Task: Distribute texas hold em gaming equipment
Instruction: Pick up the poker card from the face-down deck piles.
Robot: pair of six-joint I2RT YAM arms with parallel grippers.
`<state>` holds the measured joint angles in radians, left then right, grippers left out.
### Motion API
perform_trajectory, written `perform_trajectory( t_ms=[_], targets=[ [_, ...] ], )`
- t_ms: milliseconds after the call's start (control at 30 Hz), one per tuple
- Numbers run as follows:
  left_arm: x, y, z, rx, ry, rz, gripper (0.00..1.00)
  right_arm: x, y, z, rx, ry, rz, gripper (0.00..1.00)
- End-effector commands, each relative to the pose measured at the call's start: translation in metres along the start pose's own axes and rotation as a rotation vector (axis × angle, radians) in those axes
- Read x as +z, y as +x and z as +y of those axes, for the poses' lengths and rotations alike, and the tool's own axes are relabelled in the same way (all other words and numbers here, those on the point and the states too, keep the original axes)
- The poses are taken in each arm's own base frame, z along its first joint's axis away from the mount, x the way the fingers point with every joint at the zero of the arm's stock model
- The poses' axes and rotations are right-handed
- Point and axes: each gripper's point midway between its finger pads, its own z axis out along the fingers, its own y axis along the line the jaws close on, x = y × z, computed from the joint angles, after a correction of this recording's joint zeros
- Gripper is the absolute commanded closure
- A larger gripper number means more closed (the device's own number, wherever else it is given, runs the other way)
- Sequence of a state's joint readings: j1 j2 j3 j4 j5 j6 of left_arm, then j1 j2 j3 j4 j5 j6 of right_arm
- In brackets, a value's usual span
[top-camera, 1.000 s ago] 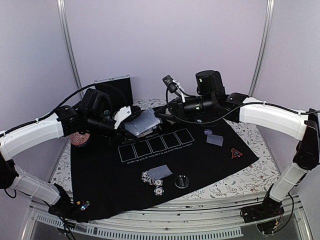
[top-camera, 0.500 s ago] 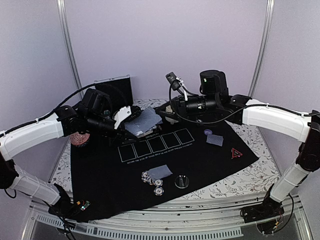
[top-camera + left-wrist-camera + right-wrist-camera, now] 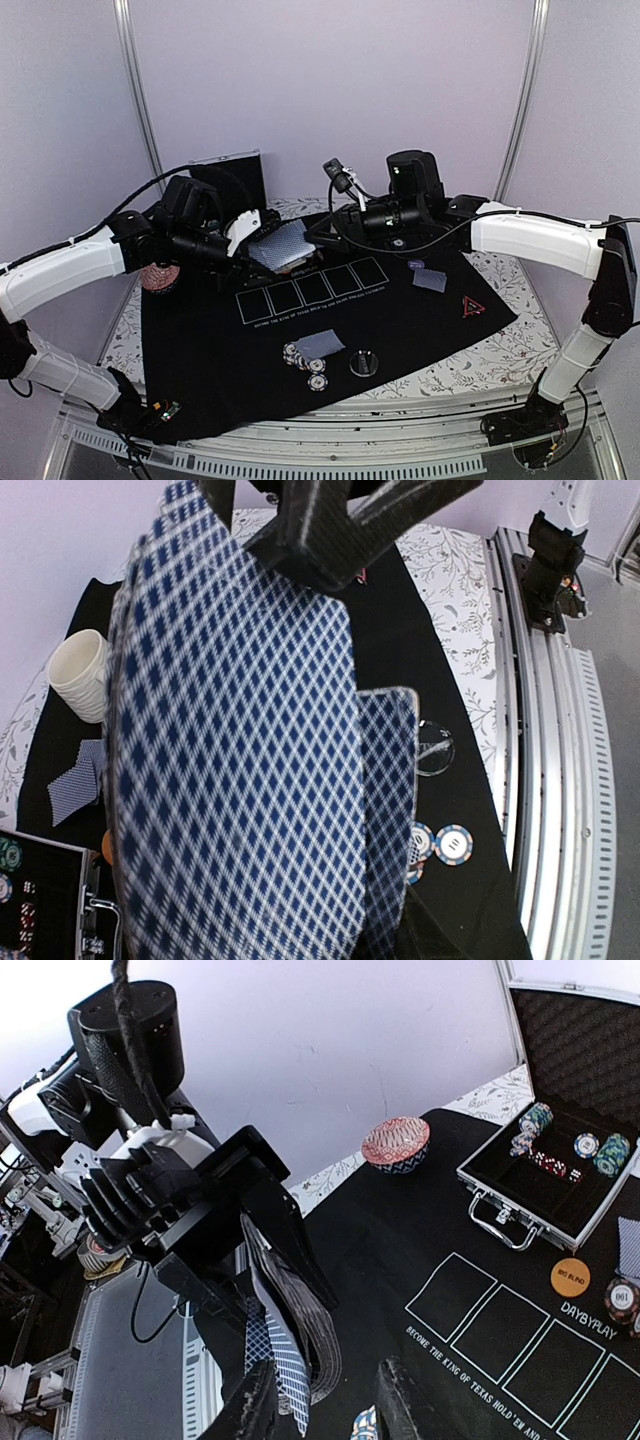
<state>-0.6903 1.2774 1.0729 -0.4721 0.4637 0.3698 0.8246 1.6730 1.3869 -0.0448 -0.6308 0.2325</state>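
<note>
**Right claw lined up on the deck's loose card**

My left gripper point(image 3: 256, 245) is clamped on the deck of playing cards point(image 3: 283, 245), holding it raised above the far end of the black mat point(image 3: 200, 370) with its patterned back tilted up toward the overhead camera; my right gripper point(image 3: 325, 1412) has its fingers parted, with nothing between them that I can see, and it sits just beside the deck on the deck's right side; in the right wrist view the deck meets me edge-on, its long axis running from the left claw's grip down toward my own fingers; it lies closer to the finger at the left of that view than to the middle of the gap; one card point(image 3: 386, 810) stands proud of the rest at the deck's lower corner, and I judge that is the one to pinch; the right arm is the free one and the nearer; the pull should run along the card's length, away from the left claw; the risk, I think, is dragging neighbouring cards out with it.
</note>
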Motion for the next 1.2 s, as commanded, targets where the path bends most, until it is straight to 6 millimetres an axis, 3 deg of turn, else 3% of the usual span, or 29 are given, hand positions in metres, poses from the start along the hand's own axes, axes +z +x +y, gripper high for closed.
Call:
perform_trajectory(
  t_ms=[0,133,267,367,467,967,1167],
  targets=[
    [-0.009,-0.014,0.006,0.017,-0.022,-0.051,0.62,0.009,0.001,0.001,-0.005,-0.024,0.014,0.59],
    [-0.009,-0.014,0.006,0.016,-0.02,-0.05,0.62,0.018,0.002,-0.002,-0.005,-0.017,0.023,0.51],
    [-0.008,-0.014,0.007,0.013,-0.02,-0.049,0.61,0.022,0.0,-0.01,-0.02,0.029,0.03,0.51],
    [-0.008,-0.014,0.006,0.016,-0.02,-0.049,0.62,0.015,-0.006,-0.011,-0.044,0.069,0.022,0.59],
    [-0.008,-0.012,0.007,0.015,-0.024,-0.045,0.61,0.007,-0.01,-0.007,-0.062,0.088,0.017,0.6],
    [-0.007,-0.01,0.01,0.009,-0.03,-0.039,0.61,-0.005,-0.016,0.001,-0.063,0.104,0.024,0.8],
    [-0.007,-0.01,0.012,0.004,-0.04,-0.036,0.61,-0.014,-0.019,0.006,-0.063,0.113,0.016,0.97]
  ],
)
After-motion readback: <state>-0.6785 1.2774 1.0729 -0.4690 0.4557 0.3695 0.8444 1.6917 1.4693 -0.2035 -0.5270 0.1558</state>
